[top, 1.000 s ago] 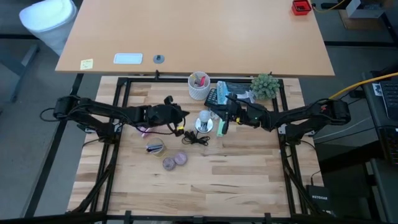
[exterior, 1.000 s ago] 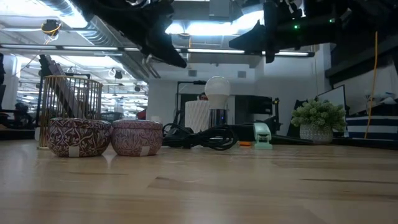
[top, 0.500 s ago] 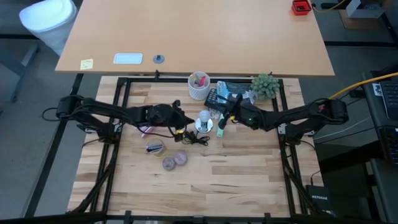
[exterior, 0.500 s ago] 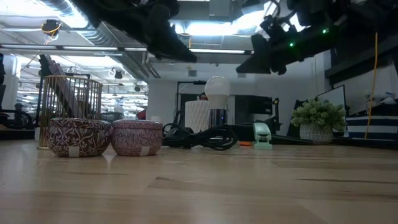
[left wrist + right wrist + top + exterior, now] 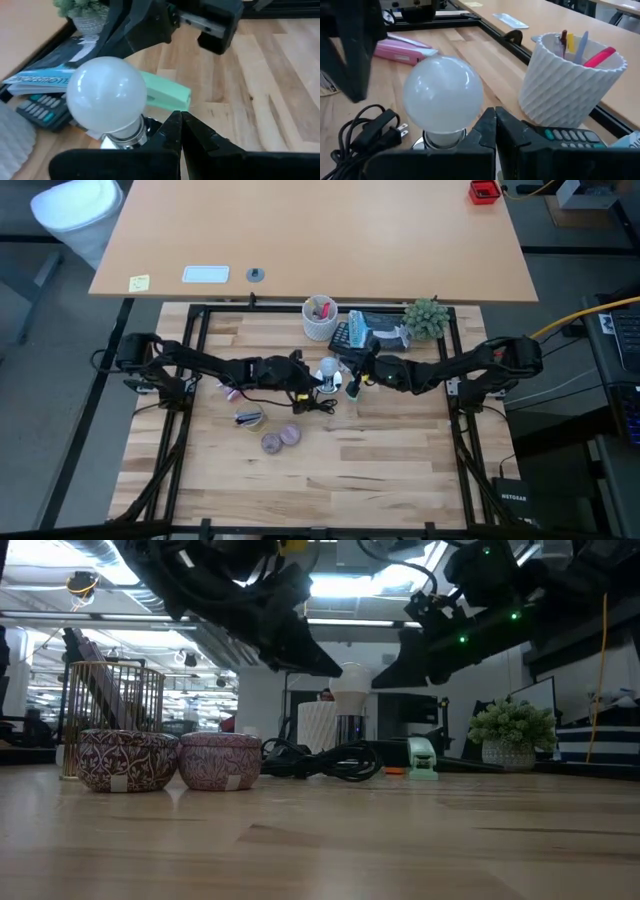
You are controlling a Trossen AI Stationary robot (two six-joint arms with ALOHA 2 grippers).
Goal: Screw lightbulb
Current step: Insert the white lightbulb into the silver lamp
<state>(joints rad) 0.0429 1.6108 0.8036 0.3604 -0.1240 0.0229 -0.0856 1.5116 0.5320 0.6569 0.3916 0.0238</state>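
lightbulb: the lightbulb (image 5: 327, 371) stands upright near the middle of the bench (image 5: 380, 460), white globe up, its base in a silvery holder (image 5: 427, 144); in the low view it shows between the two arms (image 5: 349, 683)
left gripper: the left gripper (image 5: 312, 381) reaches in from the left side and sits just beside the lightbulb, level with its globe in the low view (image 5: 325, 665)
left fingers: pressed together with no gap, holding nothing; their tips (image 5: 176, 122) lie just beside the lightbulb's globe
right gripper: the right gripper (image 5: 352, 375) comes in from the right side and sits just beside the lightbulb on the opposite side from the left one (image 5: 385, 672)
right fingers: closed tip against tip, empty; the tips (image 5: 492, 116) point at the lower part of the globe (image 5: 443, 94); whether they touch it I cannot tell
black cord: a black cord (image 5: 315, 404) with a two-prong plug (image 5: 385, 125) lies coiled on the bench beside the lightbulb's holder
pen cup: a white ribbed cup (image 5: 320, 320) holding pens stands behind the lightbulb, toward the far edge (image 5: 567, 80)
calculator: a dark calculator (image 5: 343, 336) lies next to the cup
green item: a pale green flat piece (image 5: 165, 95) lies on the bench just past the lightbulb
plant: a small potted plant (image 5: 427, 318) stands at the far right of the bench (image 5: 512, 735)
purple discs: two round purple tins (image 5: 281, 438) sit side by side nearer the front, well apart from the lightbulb (image 5: 165, 760)
pink item: a flat pink object (image 5: 405, 52) lies on the left part of the bench
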